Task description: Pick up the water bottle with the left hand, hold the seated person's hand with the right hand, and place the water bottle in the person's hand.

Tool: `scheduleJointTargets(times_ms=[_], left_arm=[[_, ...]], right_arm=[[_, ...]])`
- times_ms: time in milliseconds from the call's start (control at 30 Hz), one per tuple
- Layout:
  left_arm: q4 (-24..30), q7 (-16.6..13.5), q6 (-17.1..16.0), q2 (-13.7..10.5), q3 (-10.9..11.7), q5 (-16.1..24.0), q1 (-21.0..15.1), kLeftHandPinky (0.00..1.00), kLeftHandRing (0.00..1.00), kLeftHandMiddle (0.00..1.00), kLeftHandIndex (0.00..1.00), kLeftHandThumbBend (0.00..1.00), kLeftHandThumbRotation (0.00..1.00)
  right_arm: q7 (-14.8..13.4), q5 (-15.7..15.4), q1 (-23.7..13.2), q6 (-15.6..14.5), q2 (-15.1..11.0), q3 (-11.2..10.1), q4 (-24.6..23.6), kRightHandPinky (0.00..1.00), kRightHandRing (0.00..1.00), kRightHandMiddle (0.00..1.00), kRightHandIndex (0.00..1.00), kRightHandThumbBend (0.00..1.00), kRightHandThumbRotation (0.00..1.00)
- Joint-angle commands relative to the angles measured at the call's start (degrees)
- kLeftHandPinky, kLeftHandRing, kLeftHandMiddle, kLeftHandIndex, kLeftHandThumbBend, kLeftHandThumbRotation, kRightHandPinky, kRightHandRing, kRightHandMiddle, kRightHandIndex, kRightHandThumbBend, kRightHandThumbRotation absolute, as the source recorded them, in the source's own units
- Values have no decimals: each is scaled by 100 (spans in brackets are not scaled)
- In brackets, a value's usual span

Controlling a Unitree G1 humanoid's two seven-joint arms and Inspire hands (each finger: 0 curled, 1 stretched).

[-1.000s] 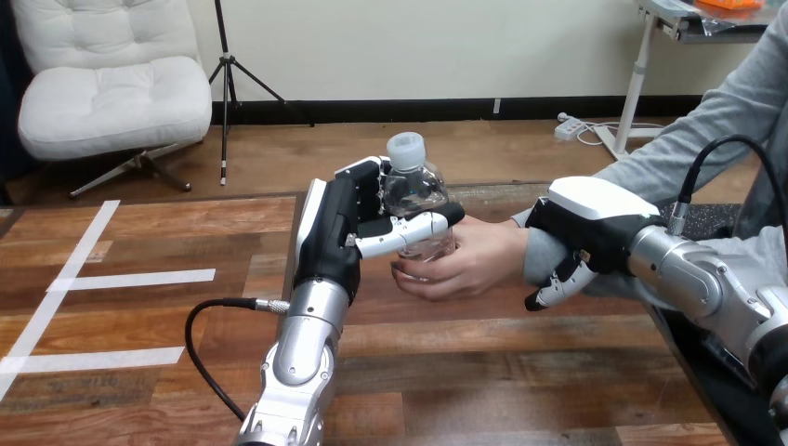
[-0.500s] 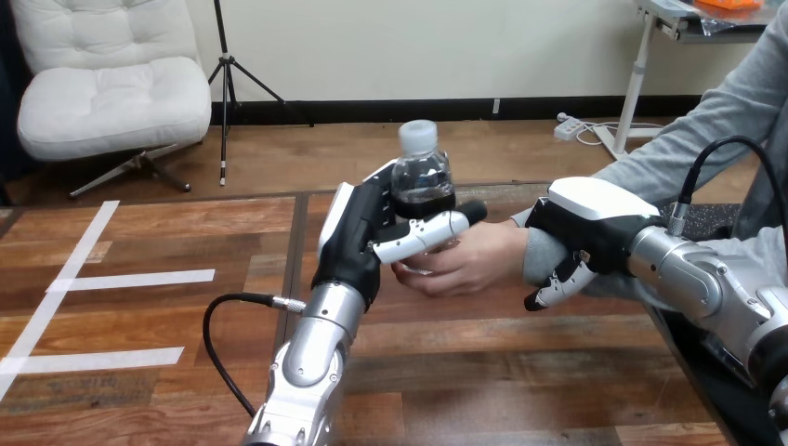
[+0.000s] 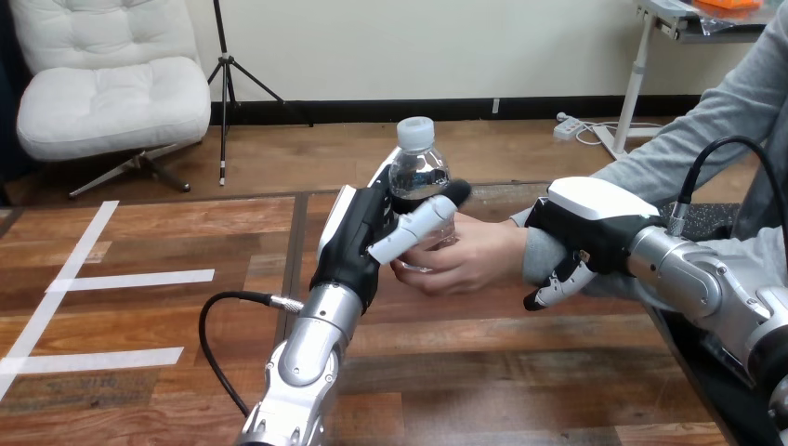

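- One water bottle (image 3: 420, 186) is showing, held up above the table (image 3: 520, 372).
- Two robot hands are showing: left hand (image 3: 358, 237) mid-table, right hand (image 3: 585, 228) near the right edge.
- One person's hand (image 3: 469, 260) is showing between them.

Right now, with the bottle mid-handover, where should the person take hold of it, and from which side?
The lower body, from the view's right and below. The water bottle stands upright, the left hand covers its left side with the thumb across the front, and the person's hand cups the base there. The cap is free but narrow.
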State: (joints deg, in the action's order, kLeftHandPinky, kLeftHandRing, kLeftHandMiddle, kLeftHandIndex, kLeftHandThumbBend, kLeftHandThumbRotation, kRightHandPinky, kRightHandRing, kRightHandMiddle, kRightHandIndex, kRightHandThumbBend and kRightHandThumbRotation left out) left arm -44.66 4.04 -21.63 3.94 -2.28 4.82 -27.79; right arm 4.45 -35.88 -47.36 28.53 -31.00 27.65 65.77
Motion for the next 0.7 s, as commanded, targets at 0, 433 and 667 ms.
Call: scheduleJointTargets(times_ms=[0, 433, 667], left_arm=[[121, 68, 40, -66, -49, -1, -250, 98, 100, 100, 100, 100, 85], [143, 258, 59, -74, 4, -116, -226, 100, 100, 100, 100, 100, 92], [212, 280, 152, -51, 37, -176, -197, 100, 100, 100, 100, 100, 95]], right_arm=[[-78, 264, -293, 146, 198, -266, -344, 19, 23, 28, 28, 68, 0], [-94, 247, -277, 165, 196, -287, -340, 18, 21, 26, 26, 69, 0], [-87, 248, -265, 165, 194, -289, -356, 18, 21, 26, 26, 68, 0]])
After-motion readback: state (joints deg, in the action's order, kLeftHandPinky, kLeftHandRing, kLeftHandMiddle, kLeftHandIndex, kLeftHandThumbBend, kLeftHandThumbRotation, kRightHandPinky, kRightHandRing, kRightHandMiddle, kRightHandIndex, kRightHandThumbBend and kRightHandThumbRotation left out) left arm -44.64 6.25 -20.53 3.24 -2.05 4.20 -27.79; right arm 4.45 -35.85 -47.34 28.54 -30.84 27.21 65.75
